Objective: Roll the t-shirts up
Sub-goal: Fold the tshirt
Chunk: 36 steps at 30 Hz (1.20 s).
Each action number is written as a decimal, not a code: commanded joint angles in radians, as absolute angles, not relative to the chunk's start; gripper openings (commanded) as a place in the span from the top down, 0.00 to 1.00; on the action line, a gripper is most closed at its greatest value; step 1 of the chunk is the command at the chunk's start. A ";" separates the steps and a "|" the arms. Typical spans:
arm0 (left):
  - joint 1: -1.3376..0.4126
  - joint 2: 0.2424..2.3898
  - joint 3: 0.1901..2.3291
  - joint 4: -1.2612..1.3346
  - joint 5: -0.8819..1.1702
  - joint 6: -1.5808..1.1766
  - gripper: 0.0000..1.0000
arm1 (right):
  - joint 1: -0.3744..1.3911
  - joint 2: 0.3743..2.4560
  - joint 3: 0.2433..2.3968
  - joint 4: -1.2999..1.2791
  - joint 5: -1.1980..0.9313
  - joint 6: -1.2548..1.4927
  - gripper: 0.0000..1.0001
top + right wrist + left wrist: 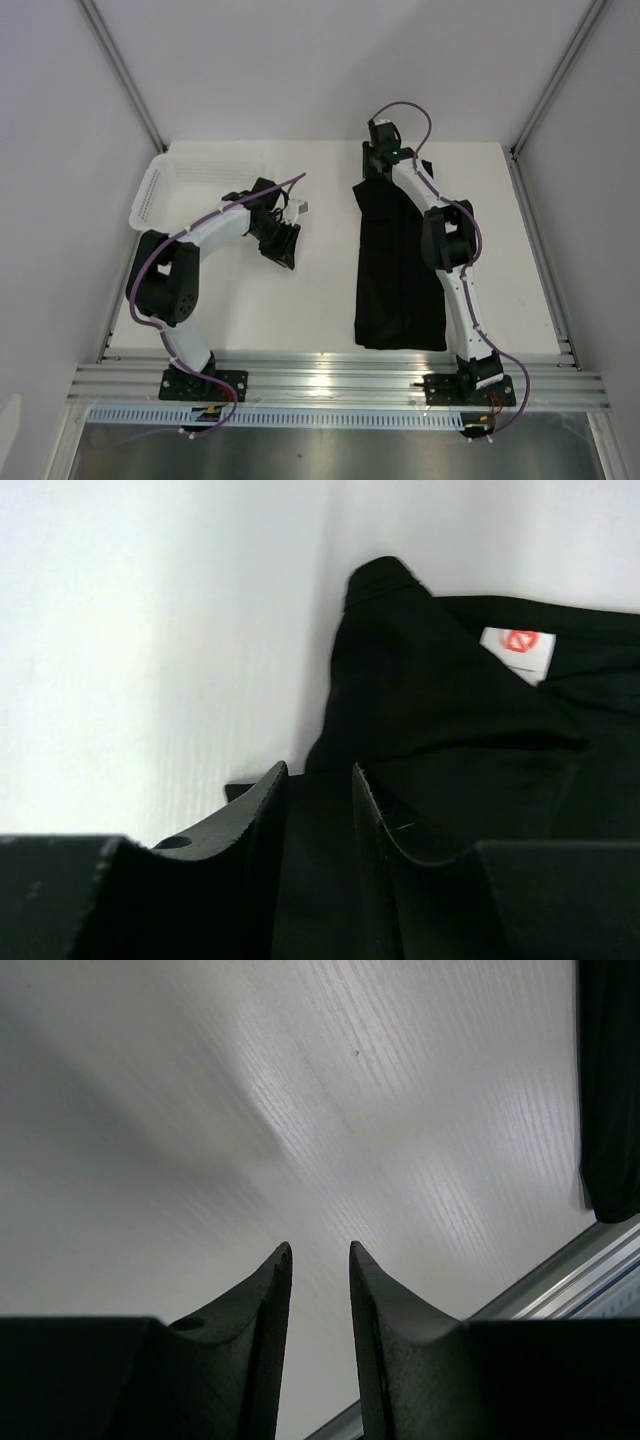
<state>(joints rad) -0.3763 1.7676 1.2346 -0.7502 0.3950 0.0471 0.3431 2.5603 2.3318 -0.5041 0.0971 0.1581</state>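
Observation:
One black t-shirt (400, 265) lies on the white table, folded lengthwise into a long strip running from the far edge toward the near rail. My right gripper (380, 160) hovers low over its far collar end. In the right wrist view the gripper (318, 770) has its jaws a little apart, with dark fabric (430, 700) showing in the gap and the pale neck label (518, 650) just beyond. My left gripper (283, 243) is over bare table to the left of the shirt. In the left wrist view it (320, 1250) is slightly open and empty, with the shirt's edge (610, 1090) at the far right.
A white mesh basket (175, 185) stands at the far left corner of the table. An aluminium rail (330, 378) runs along the near edge and also shows in the left wrist view (570, 1270). White walls enclose the table on three sides.

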 commanded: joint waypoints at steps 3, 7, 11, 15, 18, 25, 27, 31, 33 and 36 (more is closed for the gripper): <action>-0.364 1.767 1.244 -0.746 0.399 0.071 0.67 | 0.354 2.554 2.350 -0.497 0.052 0.132 0.64; -0.364 1.772 1.247 -0.746 0.400 0.071 0.67 | 0.357 2.559 2.349 -0.514 0.066 0.133 0.65; -0.362 1.776 1.249 -0.749 0.402 0.071 0.67 | 0.354 2.577 2.361 -0.534 0.094 0.141 0.65; -0.362 1.776 1.249 -0.749 0.402 0.071 0.66 | 0.365 2.586 2.362 -0.551 0.124 0.123 0.66; -0.362 1.778 1.252 -0.750 0.405 0.069 0.67 | 0.367 2.606 2.382 -0.592 0.123 0.127 0.66; -0.362 1.779 1.253 -0.750 0.405 0.069 0.67 | 0.364 2.619 2.358 -0.641 0.108 0.158 0.72; -0.362 1.779 1.252 -0.750 0.405 0.069 0.66 | 0.364 2.600 2.324 -0.611 0.097 0.163 0.76; -0.361 1.776 1.250 -0.750 0.403 0.071 0.67 | 0.361 2.583 2.332 -0.589 0.100 0.164 0.83; -0.360 1.776 1.250 -0.752 0.407 0.071 0.66 | 0.357 2.568 2.333 -0.581 0.103 0.161 0.84; -0.359 1.779 1.252 -0.752 0.410 0.071 0.66 | 0.354 2.556 2.333 -0.572 0.107 0.153 0.84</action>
